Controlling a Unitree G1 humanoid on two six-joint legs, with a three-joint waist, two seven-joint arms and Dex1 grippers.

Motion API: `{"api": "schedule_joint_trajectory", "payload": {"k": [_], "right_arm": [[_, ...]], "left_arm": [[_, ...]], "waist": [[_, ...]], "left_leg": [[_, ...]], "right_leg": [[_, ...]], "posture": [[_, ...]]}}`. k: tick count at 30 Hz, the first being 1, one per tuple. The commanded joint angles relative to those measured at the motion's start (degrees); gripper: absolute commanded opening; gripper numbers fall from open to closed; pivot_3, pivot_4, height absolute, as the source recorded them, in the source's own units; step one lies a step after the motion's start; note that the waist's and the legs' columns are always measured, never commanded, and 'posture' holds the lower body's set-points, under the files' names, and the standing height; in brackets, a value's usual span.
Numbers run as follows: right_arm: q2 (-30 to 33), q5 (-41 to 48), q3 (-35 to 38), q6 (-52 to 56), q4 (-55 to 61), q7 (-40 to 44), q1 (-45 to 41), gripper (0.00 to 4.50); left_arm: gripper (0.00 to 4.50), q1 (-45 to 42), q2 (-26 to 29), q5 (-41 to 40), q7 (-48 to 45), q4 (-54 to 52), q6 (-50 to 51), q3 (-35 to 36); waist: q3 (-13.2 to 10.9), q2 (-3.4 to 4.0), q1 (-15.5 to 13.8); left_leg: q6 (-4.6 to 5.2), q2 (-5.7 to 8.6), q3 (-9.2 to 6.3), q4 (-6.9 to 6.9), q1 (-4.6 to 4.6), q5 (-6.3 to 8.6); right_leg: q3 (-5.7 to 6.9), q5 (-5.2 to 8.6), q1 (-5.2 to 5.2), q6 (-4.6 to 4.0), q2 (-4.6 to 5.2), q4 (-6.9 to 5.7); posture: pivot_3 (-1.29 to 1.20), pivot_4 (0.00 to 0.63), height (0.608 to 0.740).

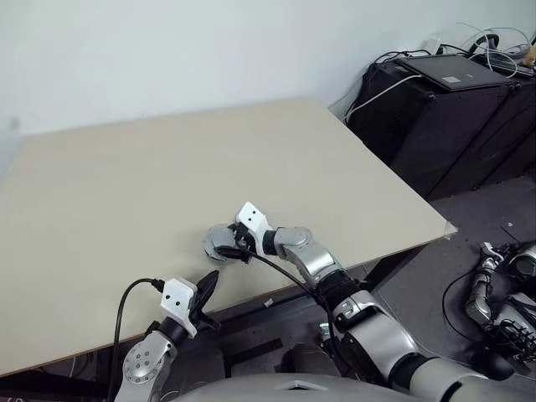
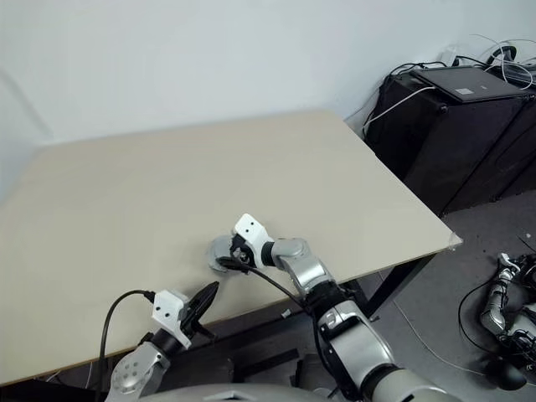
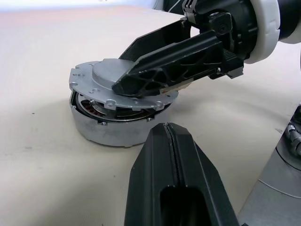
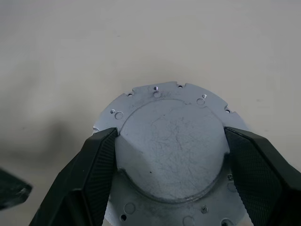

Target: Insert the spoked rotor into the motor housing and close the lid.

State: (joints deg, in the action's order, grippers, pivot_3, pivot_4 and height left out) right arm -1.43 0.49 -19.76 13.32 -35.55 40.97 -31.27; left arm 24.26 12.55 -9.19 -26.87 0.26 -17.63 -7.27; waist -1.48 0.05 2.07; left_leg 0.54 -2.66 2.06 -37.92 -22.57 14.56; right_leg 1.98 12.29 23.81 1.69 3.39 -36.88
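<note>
We seat the lid point(image 4: 170, 149), right end effector point(image 4: 169, 155) straddling its raised centre.
Stiff, smooth, slippery metal: we'd hold that centre over the motor housing point(image 3: 110, 129); left end effector point(image 3: 170, 136) clenched, empty, lower frame.

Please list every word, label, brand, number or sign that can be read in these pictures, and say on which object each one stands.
None can be read. The lid, the motor housing, the right pincer, the left pincer and the table carry no visible text. The laptop on the dark cabinet is too small to tell.
</note>
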Motion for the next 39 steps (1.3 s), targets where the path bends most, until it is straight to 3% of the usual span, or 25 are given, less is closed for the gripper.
{"api": "schedule_joint_trajectory", "payload": {"k": [1,22,39], "right_arm": [[-0.61,-0.46,1.24,1.12,2.99,-2.78,-0.95,3.25],[0.82,-4.12,-3.23,5.10,4.73,-1.21,0.12,3.25],[-0.52,-4.02,-2.42,6.34,4.65,-2.58,0.11,3.25]], "left_arm": [[0.00,-0.49,-0.16,-0.31,-0.16,-2.50,0.07,-0.09],[0.00,-0.25,-0.23,-0.32,-0.55,-2.94,0.81,-0.22],[0.00,0.09,-0.19,-0.30,-0.86,-2.94,1.13,-0.37]], "waist": [[0.00,0.00,0.00],[0.01,0.00,-0.01],[0.03,0.01,0.03]], "left_leg": [[0.00,0.00,0.00,0.00,0.00,0.00],[0.00,0.00,-0.02,0.00,0.03,0.00],[-0.01,0.00,-0.03,0.00,0.12,0.00]], "right_leg": [[0.00,0.00,0.01,0.00,0.00,0.00],[0.01,0.00,0.04,0.00,0.01,0.02],[0.02,0.01,0.09,0.00,0.01,0.02]], "posture": [[0.00,0.000,0.740],[0.00,0.000,0.740],[0.00,0.000,0.740]]}}
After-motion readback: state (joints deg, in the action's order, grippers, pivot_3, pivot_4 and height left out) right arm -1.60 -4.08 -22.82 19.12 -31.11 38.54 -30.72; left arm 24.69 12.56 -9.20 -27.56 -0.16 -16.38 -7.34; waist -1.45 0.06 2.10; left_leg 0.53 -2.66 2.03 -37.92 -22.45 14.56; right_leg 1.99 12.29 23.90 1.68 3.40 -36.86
